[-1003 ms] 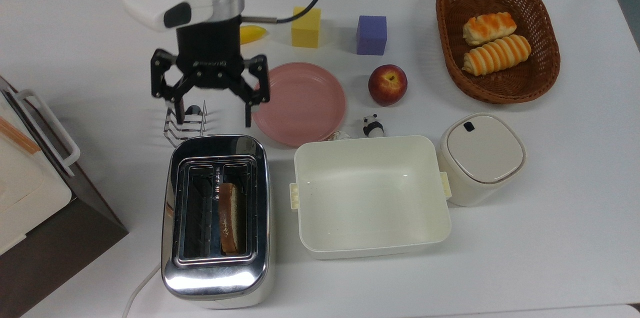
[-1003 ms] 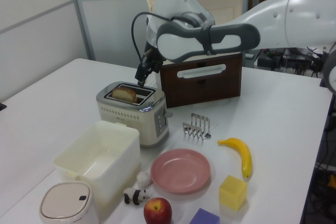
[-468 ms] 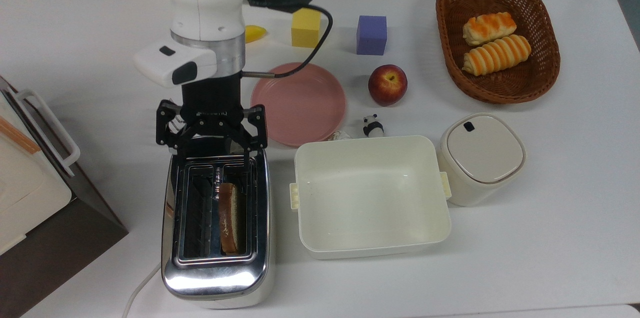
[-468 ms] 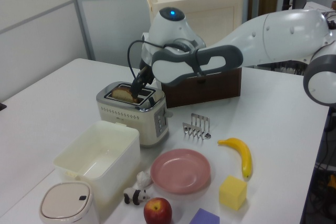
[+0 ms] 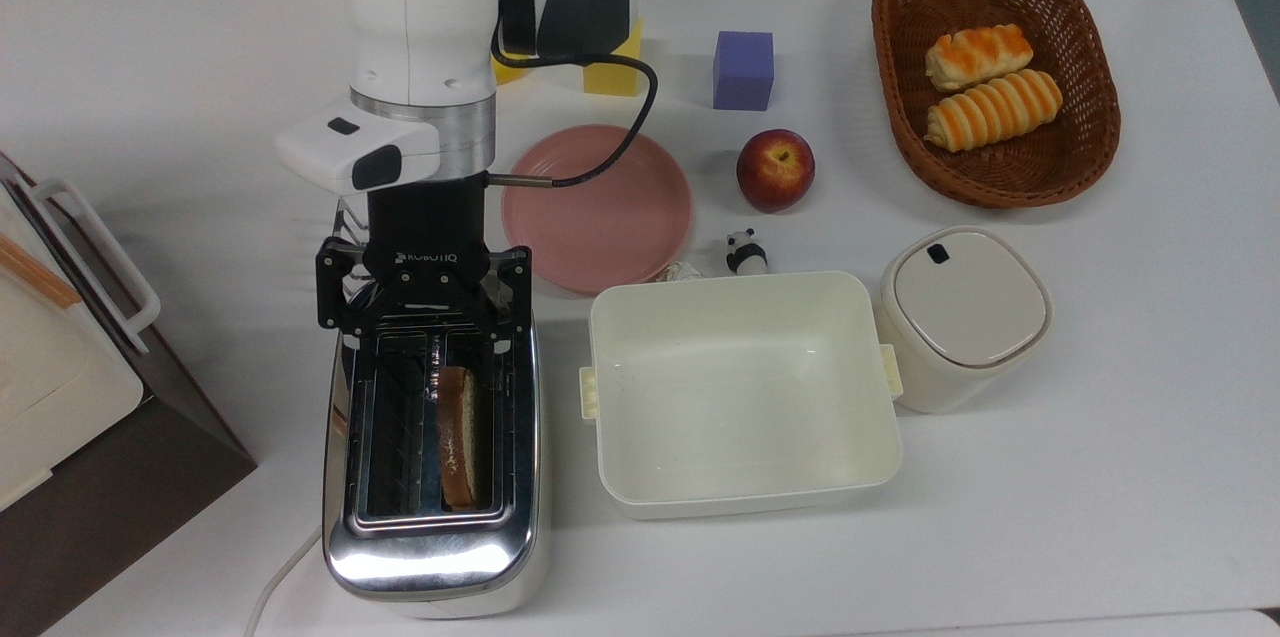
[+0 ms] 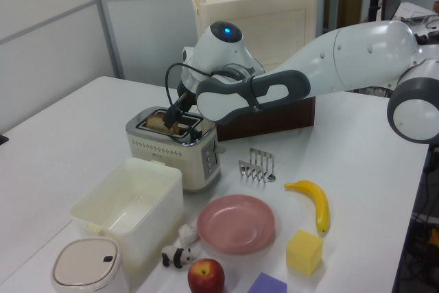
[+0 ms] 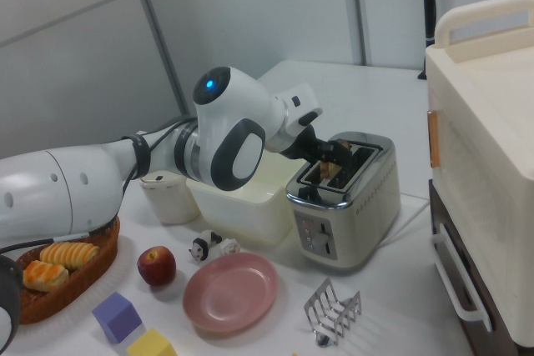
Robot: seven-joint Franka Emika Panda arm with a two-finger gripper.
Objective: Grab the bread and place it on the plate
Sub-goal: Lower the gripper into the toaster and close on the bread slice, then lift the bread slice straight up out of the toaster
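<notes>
The bread [image 5: 458, 437] stands edge-on in the right slot of a chrome toaster [image 5: 430, 557] near the table's front in the top view. My gripper [image 5: 422, 329] hangs open over the far end of the toaster's slots, its fingers spread wider than both slots and apart from the slice. The pink plate [image 5: 598, 207] lies bare just beyond the toaster, to the top view's right of my wrist. In the left view the gripper [image 6: 175, 117] sits right at the bread [image 6: 157, 123], and the plate [image 6: 236, 224] lies in front. The right view has the gripper [image 7: 324, 156] above the toaster [image 7: 346, 206].
A cream tub [image 5: 745, 387] stands right beside the toaster, with a lidded container [image 5: 965, 312] past it. An apple [image 5: 775, 169], a panda figurine [image 5: 744, 252], a purple cube [image 5: 744, 69] and a basket [image 5: 1098, 122] of rolls lie further off. A toast rack [image 6: 257, 166] and banana [image 6: 312, 200] sit near the plate.
My gripper has travelled from above the toast rack beside the plate to the toaster and come down over its slots. It stayed open. The bread has not moved.
</notes>
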